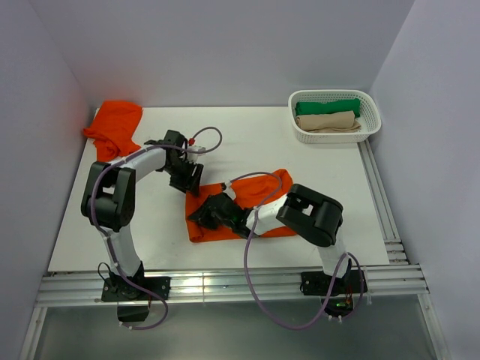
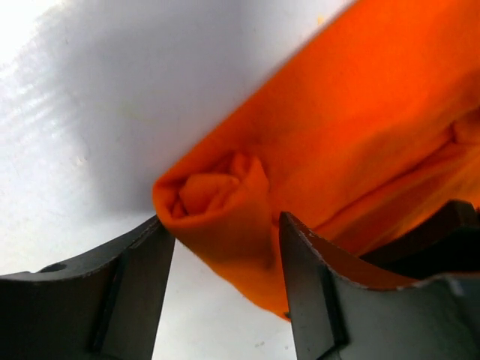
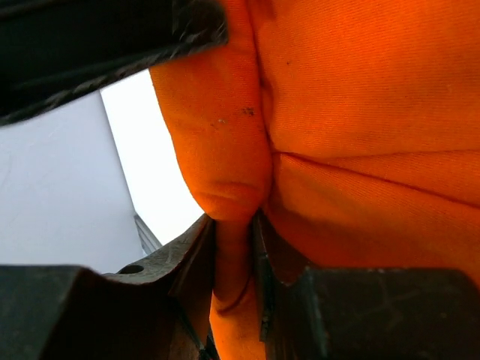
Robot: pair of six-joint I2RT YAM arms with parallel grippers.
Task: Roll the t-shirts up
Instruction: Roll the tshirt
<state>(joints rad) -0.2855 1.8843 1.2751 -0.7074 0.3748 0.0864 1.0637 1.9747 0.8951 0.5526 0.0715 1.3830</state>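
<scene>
Shirt in work: orange tee [image 1: 259, 196] lies mid-table, part rolled, between the two arms; its left end is only loosely folded over.
Left gripper [image 1: 187, 177]: stands at the far left corner of that tee, jaws wide, straddling the rolled end; the left finger [image 2: 139, 285] sits just beside the roll, the right finger [image 2: 311, 277] against the cloth. No squeeze visible.
Right gripper [image 1: 212, 214]: low over the tee's near left part, jaws narrow, pinching a fold of orange cloth [image 3: 232, 247] between the fingers.
Second shirt: another orange tee [image 1: 114, 127] lies crumpled at the far left corner of the table, well apart from both grippers.
Basket [image 1: 369, 124]: white mesh, far right corner; holds a green bundle [image 1: 327, 106] and a tan bundle [image 1: 327, 122] side by side.
Table [image 1: 247, 142]: white.
</scene>
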